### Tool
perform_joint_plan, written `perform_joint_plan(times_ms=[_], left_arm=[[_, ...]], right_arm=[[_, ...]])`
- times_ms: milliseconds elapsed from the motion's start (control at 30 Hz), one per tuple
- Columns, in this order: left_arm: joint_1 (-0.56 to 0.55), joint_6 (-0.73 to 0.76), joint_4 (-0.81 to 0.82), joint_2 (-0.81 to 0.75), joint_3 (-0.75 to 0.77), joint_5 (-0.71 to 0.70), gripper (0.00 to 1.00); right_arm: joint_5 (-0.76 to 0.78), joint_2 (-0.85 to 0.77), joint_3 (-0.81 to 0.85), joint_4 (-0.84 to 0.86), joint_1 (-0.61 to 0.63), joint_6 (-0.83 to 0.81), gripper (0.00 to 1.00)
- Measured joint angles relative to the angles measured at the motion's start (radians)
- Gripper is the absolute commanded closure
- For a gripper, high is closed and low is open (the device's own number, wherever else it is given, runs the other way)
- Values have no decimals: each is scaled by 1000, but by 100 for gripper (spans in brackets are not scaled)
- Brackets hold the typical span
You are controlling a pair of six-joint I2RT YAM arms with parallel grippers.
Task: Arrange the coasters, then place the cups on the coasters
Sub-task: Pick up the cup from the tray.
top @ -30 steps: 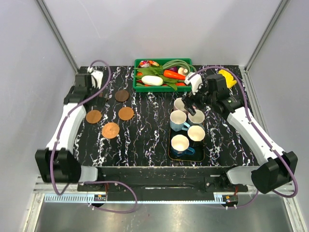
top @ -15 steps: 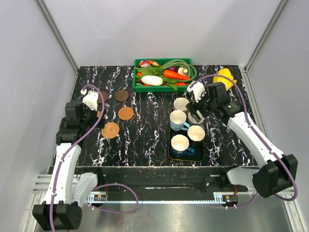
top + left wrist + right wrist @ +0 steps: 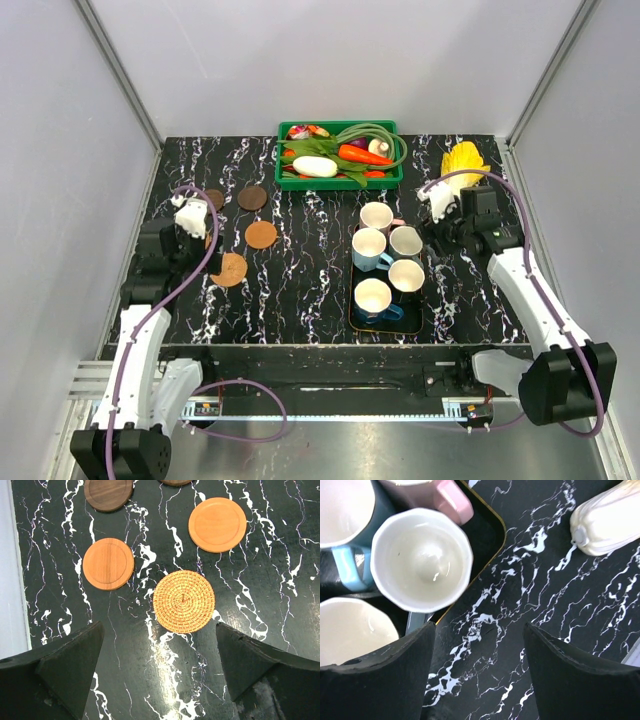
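Observation:
Several round coasters lie at the left of the table: a woven one (image 3: 184, 601) (image 3: 229, 268), two orange wooden ones (image 3: 108, 563) (image 3: 217, 524) and two dark ones (image 3: 108, 494) (image 3: 252, 197). My left gripper (image 3: 159, 628) (image 3: 188, 235) hangs open above the table just short of the woven coaster, holding nothing. Several cups (image 3: 376, 216) (image 3: 374, 298) stand on the black tray (image 3: 385, 322). My right gripper (image 3: 479, 630) (image 3: 438, 228) is open over bare table beside the tray's right edge. Its left finger (image 3: 395, 670) is next to a white-inside cup (image 3: 421, 561).
A green basket of toy vegetables (image 3: 340, 155) sits at the back centre. A yellow toy cabbage (image 3: 463, 158) (image 3: 607, 522) lies at the back right, near my right gripper. A pink cup (image 3: 445, 495) and a blue-handled cup (image 3: 342, 515) crowd the tray.
My left arm has drawn back from the far left corner toward the near side, above the coasters. My right gripper has moved right, off the cups to the table beside the tray.

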Motion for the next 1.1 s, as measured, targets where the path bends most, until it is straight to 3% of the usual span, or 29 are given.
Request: perform_joint_plan(times_ms=[567, 767, 1100], left_arm=[[1, -4, 18, 23, -13, 19, 1], [1, -5, 19, 24, -13, 12, 1], [8, -18, 27, 31, -14, -8, 1]], right_arm=[[-217, -357, -196, -223, -7, -176, 17], [-285, -351, -228, -303, -7, -212, 19], [-291, -327, -294, -261, -7, -160, 28]])
